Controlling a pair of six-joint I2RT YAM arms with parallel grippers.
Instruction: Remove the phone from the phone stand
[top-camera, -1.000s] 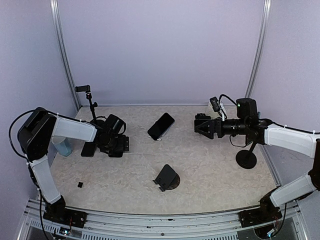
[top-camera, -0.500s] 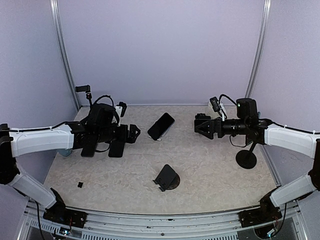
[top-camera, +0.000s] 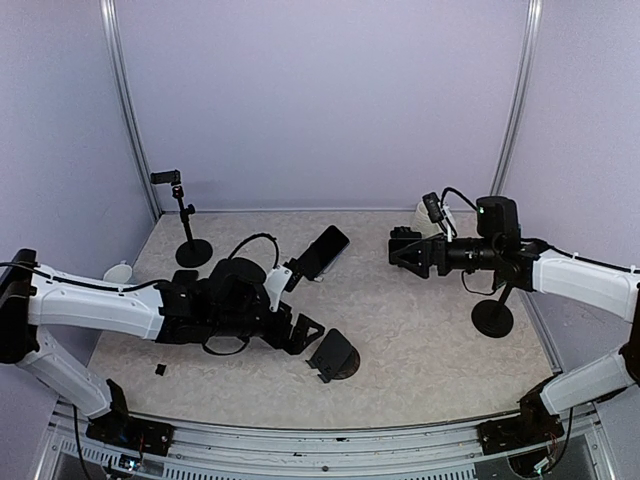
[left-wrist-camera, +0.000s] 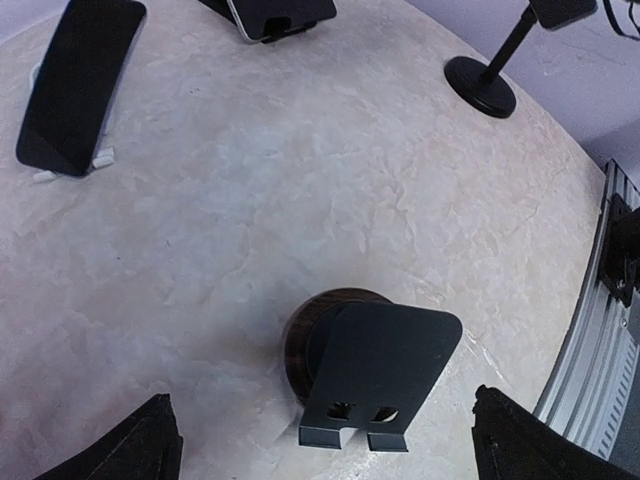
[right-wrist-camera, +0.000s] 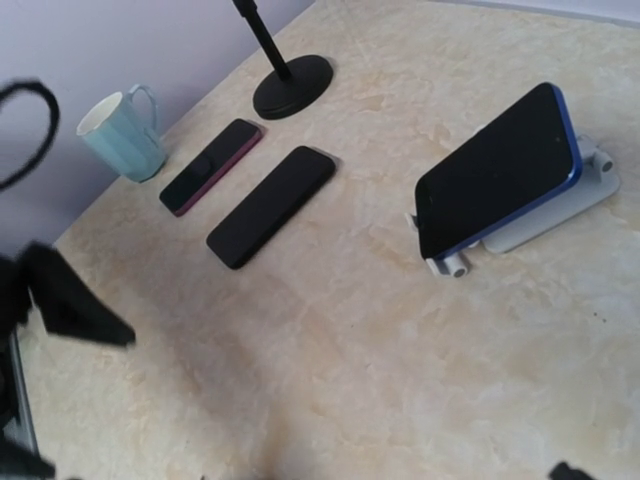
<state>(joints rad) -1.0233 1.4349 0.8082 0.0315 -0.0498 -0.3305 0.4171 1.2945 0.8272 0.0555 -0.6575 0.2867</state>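
A dark phone (top-camera: 322, 251) with a blue edge (right-wrist-camera: 500, 175) leans on a low white phone stand (right-wrist-camera: 545, 218) at the back middle of the table; it also shows in the left wrist view (left-wrist-camera: 80, 85). My left gripper (top-camera: 304, 335) is open just left of an empty black stand (top-camera: 335, 355) on a round wooden base, which sits between its spread fingers (left-wrist-camera: 330, 448). My right gripper (top-camera: 398, 250) hovers open to the right of the phone, nothing between its jaws; only a sliver of fingertip (right-wrist-camera: 572, 470) shows in its own view.
Two phones (right-wrist-camera: 270, 205) (right-wrist-camera: 210, 165) lie flat at the left, next to a pale blue mug (right-wrist-camera: 120, 135). Small tripod stands rise at the back left (top-camera: 187, 245) and at the right (top-camera: 492, 318). Another dark flat object (left-wrist-camera: 275, 15) is cut off by the frame edge.
My left arm has swung from the back left out to the right and forward, bringing its open gripper beside the black stand. The right arm has barely moved.
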